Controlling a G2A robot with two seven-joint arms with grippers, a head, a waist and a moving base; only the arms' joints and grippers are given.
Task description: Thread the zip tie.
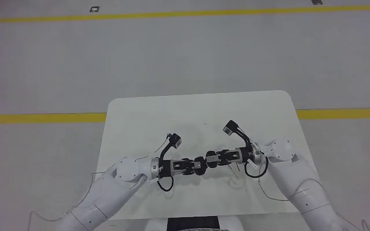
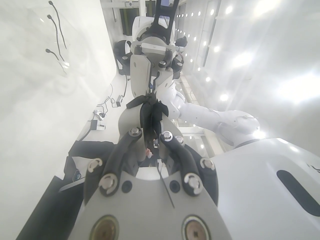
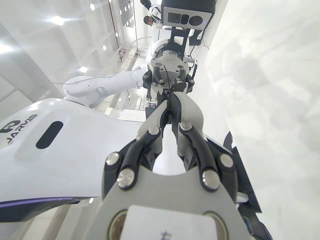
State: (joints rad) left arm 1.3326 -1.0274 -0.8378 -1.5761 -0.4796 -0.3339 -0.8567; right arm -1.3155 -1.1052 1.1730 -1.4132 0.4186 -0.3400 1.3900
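Observation:
Both arms meet fingertip to fingertip above the middle of the white table (image 1: pixel 254 110). My left gripper (image 1: pixel 195 164) is shut on a thin black zip tie (image 2: pixel 167 188), whose tail runs back across its palm. The same strip lies over that palm in the right wrist view as the zip tie (image 3: pixel 167 74). My right gripper (image 1: pixel 211 158) faces it with its ribbed pads (image 3: pixel 175 111) pressed together on the tie's other end. The left gripper's black-wrapped fingertips (image 2: pixel 150 106) touch the right gripper's tips. The spot where the tie's ends meet is hidden between the fingers.
Several spare black zip ties (image 2: pixel 57 32) lie on the table beside the grippers. Yellow floor lines (image 1: pixel 52 118) run past the table's far side. Cables and small boxes (image 2: pixel 100 118) sit on the floor by the table's edge.

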